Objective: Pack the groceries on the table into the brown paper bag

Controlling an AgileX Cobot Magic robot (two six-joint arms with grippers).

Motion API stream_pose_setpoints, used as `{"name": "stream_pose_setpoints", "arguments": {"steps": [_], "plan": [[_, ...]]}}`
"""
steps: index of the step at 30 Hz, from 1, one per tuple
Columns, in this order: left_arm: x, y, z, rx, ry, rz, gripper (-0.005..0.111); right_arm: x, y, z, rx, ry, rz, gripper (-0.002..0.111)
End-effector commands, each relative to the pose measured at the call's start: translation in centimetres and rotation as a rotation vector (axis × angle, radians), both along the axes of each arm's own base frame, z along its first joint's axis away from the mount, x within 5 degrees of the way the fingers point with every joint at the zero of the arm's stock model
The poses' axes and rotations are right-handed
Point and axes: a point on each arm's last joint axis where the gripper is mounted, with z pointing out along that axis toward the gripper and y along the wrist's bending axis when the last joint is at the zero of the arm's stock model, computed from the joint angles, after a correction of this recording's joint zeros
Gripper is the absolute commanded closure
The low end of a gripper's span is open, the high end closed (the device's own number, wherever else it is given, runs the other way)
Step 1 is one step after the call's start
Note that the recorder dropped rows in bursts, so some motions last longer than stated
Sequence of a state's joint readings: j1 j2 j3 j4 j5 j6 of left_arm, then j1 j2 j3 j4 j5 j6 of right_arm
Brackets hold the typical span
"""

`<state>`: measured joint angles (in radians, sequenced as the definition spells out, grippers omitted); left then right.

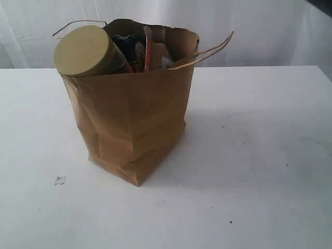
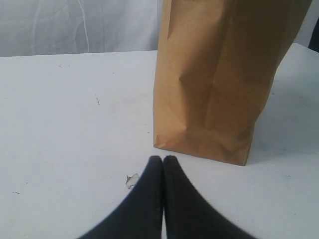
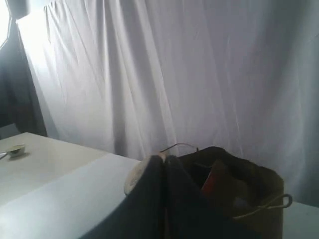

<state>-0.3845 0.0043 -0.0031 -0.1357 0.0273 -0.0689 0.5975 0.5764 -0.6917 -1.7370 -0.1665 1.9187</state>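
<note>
The brown paper bag point(image 1: 132, 119) stands upright in the middle of the white table point(image 1: 259, 155), its two loop handles hanging outward. A tan-lidded jar point(image 1: 83, 50) lies tilted across the bag's near-left rim. Behind it inside the bag I make out a dark can top point(image 1: 124, 44), a thin red-edged pack point(image 1: 148, 46) and a brown pouch point(image 1: 161, 54). In the left wrist view my left gripper point(image 2: 163, 159) is shut and empty, held back from the bag. My right gripper point(image 3: 166, 160) is shut, well away from the bag.
A small torn scrap point(image 1: 60, 180) lies on the table at the bag's front left, the same scrap point(image 2: 131, 180) in the left wrist view. White curtain point(image 3: 149, 74) hangs behind the table. A small object point(image 3: 15, 149) sits on a far surface.
</note>
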Motion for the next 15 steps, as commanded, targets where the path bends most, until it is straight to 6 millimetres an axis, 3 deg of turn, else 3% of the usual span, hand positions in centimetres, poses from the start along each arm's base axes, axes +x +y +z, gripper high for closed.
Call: {"name": "stream_pose_setpoints", "arguments": {"steps": [1, 7, 11, 15], "plan": [[0.0, 0.0, -0.1, -0.002, 0.0, 0.002, 0.107, -0.1, -0.5, 0.0, 0.005, -0.017, -0.035, 0.108], [0.0, 0.0, -0.1, -0.002, 0.0, 0.002, 0.107, -0.7, 0.1, -0.1, 0.098, 0.1, 0.076, 0.108], [0.0, 0.0, -0.1, -0.002, 0.0, 0.002, 0.107, -2.7, 1.6, -0.2, 0.125, 0.189, 0.369, 0.108], [0.0, 0.0, -0.1, -0.002, 0.0, 0.002, 0.107, -4.7, 2.1, 0.9, 0.292, 0.275, 0.65, 0.108]]}}
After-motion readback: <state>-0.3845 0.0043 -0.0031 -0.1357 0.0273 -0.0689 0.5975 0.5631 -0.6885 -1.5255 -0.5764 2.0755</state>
